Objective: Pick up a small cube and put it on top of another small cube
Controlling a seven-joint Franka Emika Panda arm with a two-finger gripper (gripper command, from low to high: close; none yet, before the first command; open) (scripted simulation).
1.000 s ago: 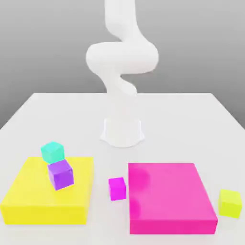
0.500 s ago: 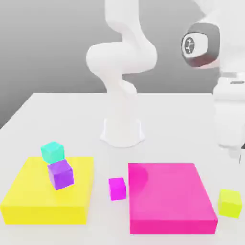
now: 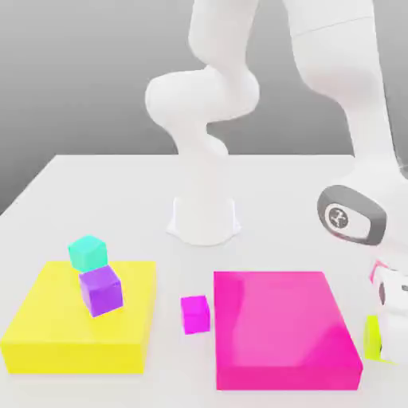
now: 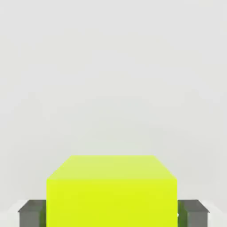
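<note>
Down onto the white table (image 3: 96, 183), hand (image 4: 111, 215) has clamped lime cube (image 4: 111, 190).

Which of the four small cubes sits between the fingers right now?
The lime cube, at the exterior view's right edge beside the pink slab. The fingers flank it; the teal, purple and magenta cubes lie far off.

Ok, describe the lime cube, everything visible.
The lime cube is a small, plain, matte yellow-green block with flat faces and sharp edges. It sits upright on the white table, by the pink slab at the exterior view's right, partly hidden behind the hand. The gripper is shut on it, a grey finger against each side.
</note>
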